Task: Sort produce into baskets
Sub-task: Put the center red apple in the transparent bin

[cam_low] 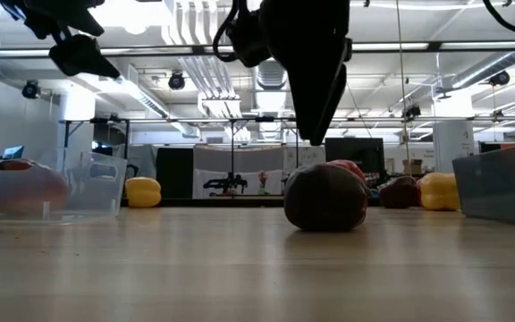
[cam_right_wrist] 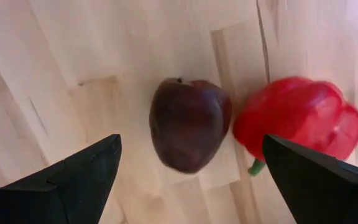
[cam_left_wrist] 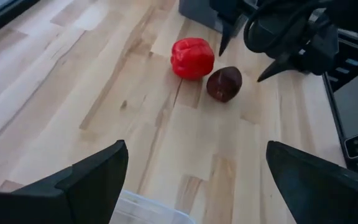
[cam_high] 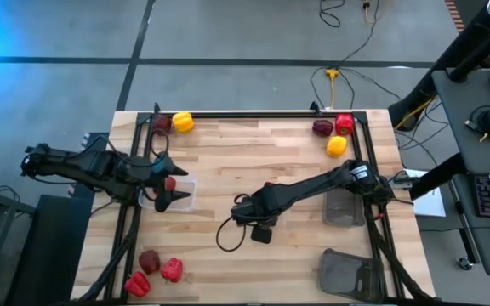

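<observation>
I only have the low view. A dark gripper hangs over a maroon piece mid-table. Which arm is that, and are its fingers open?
Observer: That is the right gripper. Its wrist view shows the fingers spread wide, with the maroon piece on the table between them.
Operator: Is anything pressed up against that piece?
Observer: Yes, a bright red pepper lies right beside it and seems to touch it.
Operator: Where is the other arm?
Observer: From above, the left gripper is over the clear basket near the table's left edge, and its wrist view shows its fingers open.
</observation>
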Robot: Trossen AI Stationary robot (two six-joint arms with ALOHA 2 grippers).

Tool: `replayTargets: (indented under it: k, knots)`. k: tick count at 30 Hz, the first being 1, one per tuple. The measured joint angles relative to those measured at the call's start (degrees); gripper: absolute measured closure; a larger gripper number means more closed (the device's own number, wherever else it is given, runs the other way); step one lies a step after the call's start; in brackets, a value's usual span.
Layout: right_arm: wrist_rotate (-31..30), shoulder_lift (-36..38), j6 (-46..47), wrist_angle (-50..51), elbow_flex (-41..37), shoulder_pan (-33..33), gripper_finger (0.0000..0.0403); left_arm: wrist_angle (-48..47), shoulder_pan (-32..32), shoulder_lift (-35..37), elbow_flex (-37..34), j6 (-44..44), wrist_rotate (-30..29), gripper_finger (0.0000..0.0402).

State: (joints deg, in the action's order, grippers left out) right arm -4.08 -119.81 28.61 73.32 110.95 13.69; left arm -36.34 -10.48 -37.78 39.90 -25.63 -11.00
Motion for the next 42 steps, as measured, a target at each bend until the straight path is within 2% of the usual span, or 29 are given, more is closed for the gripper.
replayTargets:
  k: [6,13,17,20,23,28,30,37,42]
  knots:
    - [0.09,-0.13,-2.31,-4.33,-4.70,-0.15,0.0021,0.78,-0.01,2.07,-2.29,-1.42,0.02,0.0039]
    - [3.98,-0.29,-2.23,-14.23,-11.31,-0.43,0.0021,1.05,-0.37,2.25,-3.79,-1.42,0.02,0.0039]
    - [4.13,-0.30,-1.75,-16.11,-14.19,-0.34,0.0022,1.35,-0.37,2.27,-3.82,-0.45,-0.18,0.0039]
    - [4.09,-0.31,-0.62,-16.29,-14.98,-0.55,0.0033,1.33,-0.37,2.25,-3.37,1.11,-0.48,0.0039]
    - [4.09,-0.31,0.86,-16.85,-15.34,-0.74,0.0062,1.43,-0.37,2.39,-3.15,1.59,-1.92,0.0039]
    - [4.09,-0.31,1.24,-17.13,-14.19,-1.30,0.0138,2.16,-0.37,3.49,-3.24,1.57,-2.10,0.0039]
    - [4.09,-0.31,1.14,-17.11,-12.48,-1.59,0.0156,2.08,-0.37,4.32,-3.30,1.60,-2.08,0.0039]
    - [4.03,-0.31,-1.64,-17.77,-4.74,-3.89,0.0156,2.23,-0.37,8.82,-3.30,1.60,-2.29,0.0039]
    - [3.90,-0.31,-3.07,-24.22,-1.43,-7.41,0.0156,2.76,-0.37,12.51,-3.30,1.37,-2.99,0.0039]
